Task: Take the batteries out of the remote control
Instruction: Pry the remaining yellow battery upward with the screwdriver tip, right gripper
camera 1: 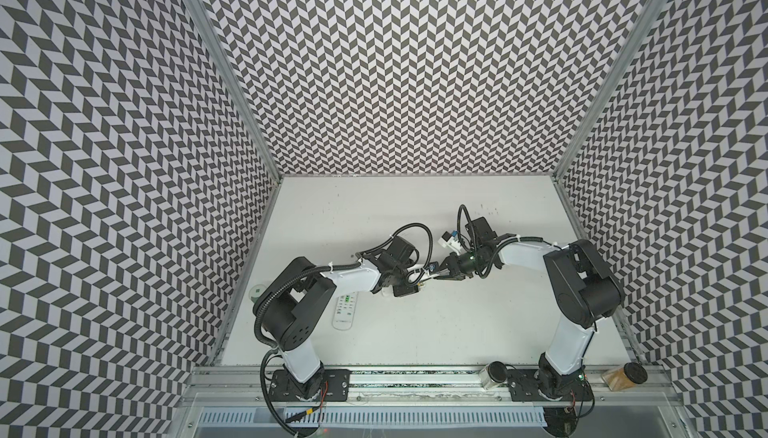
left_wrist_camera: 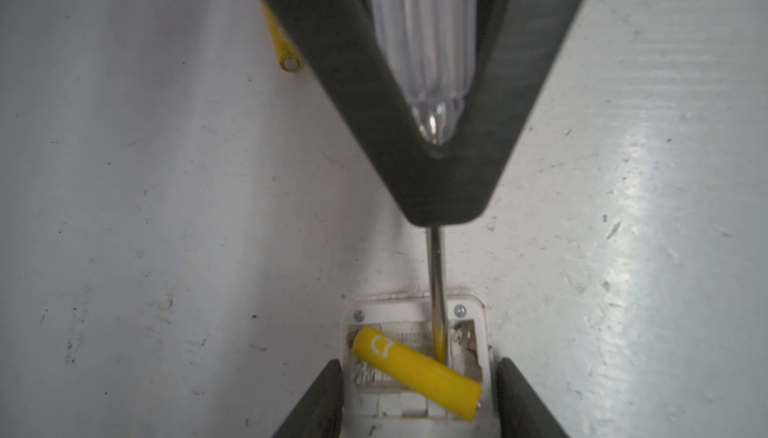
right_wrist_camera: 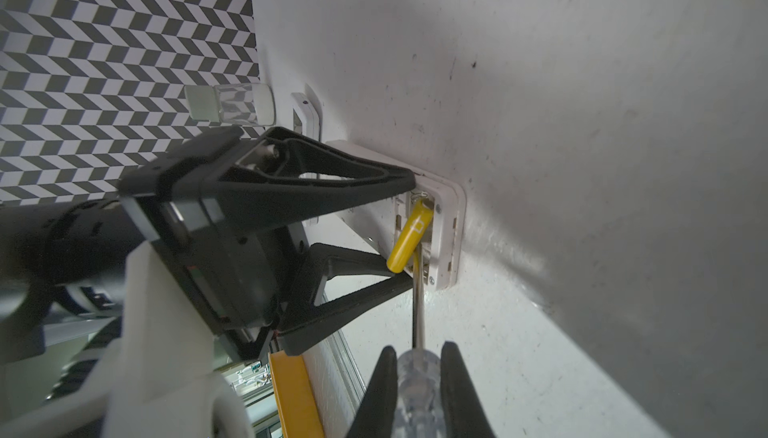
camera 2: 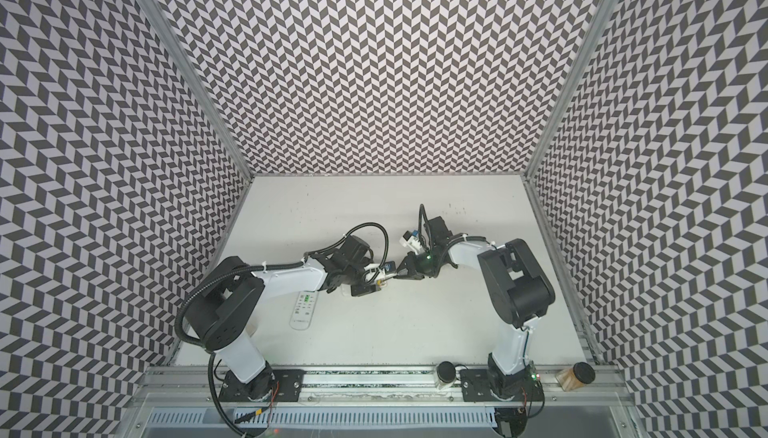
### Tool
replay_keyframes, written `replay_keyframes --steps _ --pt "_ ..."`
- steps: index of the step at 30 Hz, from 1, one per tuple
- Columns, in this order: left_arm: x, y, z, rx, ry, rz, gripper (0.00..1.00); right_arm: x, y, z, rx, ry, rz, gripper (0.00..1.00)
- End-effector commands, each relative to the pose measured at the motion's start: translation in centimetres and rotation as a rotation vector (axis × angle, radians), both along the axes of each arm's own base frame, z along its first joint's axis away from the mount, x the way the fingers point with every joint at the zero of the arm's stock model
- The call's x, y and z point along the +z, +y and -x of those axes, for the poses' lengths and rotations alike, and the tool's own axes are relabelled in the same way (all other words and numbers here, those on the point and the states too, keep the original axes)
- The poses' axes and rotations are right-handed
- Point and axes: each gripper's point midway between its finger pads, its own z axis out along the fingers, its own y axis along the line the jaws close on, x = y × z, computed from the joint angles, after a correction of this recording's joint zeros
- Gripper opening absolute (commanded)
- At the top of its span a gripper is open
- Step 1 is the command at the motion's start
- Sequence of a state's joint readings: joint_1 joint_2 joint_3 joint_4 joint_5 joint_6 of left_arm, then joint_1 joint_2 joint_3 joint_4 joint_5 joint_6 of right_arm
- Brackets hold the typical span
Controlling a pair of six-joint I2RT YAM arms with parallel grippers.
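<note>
My right jaws clamp the clear-handled steel screwdriver [right_wrist_camera: 417, 386], its tip hidden beneath a bright yellow cylindrical battery [left_wrist_camera: 415, 367] that lies askew in the open bay of the white plastic remote control [left_wrist_camera: 407, 303]. My left jaws grip that remote's sides. Another yellow battery [left_wrist_camera: 286, 51] lies on the white worktop [left_wrist_camera: 124, 207].

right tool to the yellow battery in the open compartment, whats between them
The screwdriver shaft, running from the clear handle clamped in the right tool to under the tilted yellow battery. Both wrist views show it.
</note>
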State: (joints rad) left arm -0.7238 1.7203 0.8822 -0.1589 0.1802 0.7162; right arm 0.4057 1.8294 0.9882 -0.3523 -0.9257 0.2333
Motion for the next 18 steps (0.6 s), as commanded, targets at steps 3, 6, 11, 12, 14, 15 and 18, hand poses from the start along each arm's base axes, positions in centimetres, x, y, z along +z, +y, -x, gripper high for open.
replay_keyframes --steps 3,6,11,12,14,15,18 --pt "-1.9 1.2 1.2 -0.018 0.03 -0.056 0.55 1.2 1.2 1.3 0.045 0.07 -0.11 0.0" --pt "-1.5 1.2 1.0 -0.012 0.032 -0.057 0.55 1.4 1.0 1.0 0.044 0.044 -0.09 0.0" --pt "-1.8 1.4 0.7 -0.007 0.015 -0.073 0.61 1.3 0.5 0.4 0.014 0.043 -0.088 0.0" --pt "-1.5 1.2 0.6 -0.005 0.015 -0.072 0.63 1.6 0.5 0.3 0.014 0.035 -0.09 0.0" --pt "-0.9 1.0 0.2 0.009 0.02 -0.053 0.65 1.9 0.4 0.2 0.013 0.02 -0.094 0.0" --pt "-0.9 0.9 0.2 0.013 0.024 -0.045 0.67 1.8 0.3 0.0 0.008 0.018 -0.089 0.0" --pt "-1.1 0.9 0.5 0.011 0.03 -0.054 0.73 1.7 0.1 -0.2 0.002 0.021 -0.081 0.0"
